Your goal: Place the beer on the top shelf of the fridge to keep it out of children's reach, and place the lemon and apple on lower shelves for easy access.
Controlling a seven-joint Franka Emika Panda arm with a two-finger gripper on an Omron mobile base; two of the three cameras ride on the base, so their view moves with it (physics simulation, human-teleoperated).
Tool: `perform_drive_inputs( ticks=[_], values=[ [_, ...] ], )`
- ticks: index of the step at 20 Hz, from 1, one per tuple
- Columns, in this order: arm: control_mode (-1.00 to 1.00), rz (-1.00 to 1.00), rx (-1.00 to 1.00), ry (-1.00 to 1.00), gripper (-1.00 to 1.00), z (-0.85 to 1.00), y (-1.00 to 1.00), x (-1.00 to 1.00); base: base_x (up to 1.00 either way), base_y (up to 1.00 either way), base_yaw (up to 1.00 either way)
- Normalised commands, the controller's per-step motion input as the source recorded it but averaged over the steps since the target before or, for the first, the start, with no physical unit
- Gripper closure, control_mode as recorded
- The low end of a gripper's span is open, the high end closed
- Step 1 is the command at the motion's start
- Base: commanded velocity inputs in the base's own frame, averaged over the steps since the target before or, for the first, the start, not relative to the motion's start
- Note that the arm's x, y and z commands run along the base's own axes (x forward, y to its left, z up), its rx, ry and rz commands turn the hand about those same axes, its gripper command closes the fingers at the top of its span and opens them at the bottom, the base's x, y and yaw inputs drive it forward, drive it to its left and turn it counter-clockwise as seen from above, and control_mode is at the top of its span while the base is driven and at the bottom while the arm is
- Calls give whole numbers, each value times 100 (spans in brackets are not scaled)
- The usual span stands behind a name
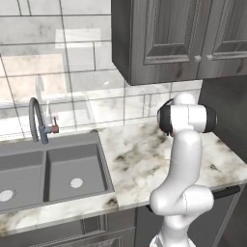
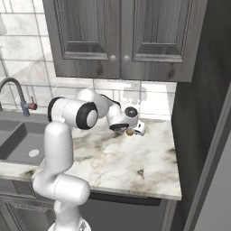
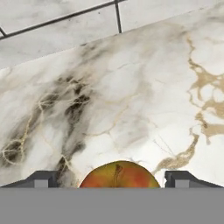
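Observation:
The apple [image 3: 118, 176] is a reddish-orange round fruit resting on the marble counter [image 3: 131, 96], near the tiled back wall. My gripper [image 3: 111, 180] is lowered over it and open, one dark fingertip on each side, with a small gap between each tip and the fruit. From the right base view the gripper [image 2: 131, 131] hangs low over the counter's back, with the apple [image 2: 129, 132] showing as a small orange spot beneath it. At the right edge runs a light-grey flat panel [image 2: 216, 189], which may be the fridge door. The beer, the lemon and the shelves are out of view.
A grey double sink [image 1: 58, 169] with a curved faucet [image 1: 36, 120] lies to the left. Dark wood cabinets [image 2: 122, 36] hang above the counter. A tall dark panel [image 2: 198, 99] closes the counter's right end.

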Motion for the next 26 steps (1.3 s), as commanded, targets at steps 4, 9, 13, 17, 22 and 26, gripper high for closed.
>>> perform_drive_inputs(
  ticks=[4, 9, 13, 17, 22, 26],
  values=[
    [-100, 0, 0, 13, 100, -28, 0, 3, 0, 0, 0],
    [-100, 0, 0, 18, 100, -34, 0, -8, 0, 0, 0],
    [-100, 0, 0, -10, 100, -26, 0, -75, 0, 0, 0],
    [-100, 7, 0, -35, 100, 12, 0, -100, 0, 0, 0],
    [-100, 13, -5, -21, 100, 45, 9, -100, 0, 0, 0],
    [-100, 13, -10, -2, 100, 87, 5, -100, 0, 0, 0]
  ],
)
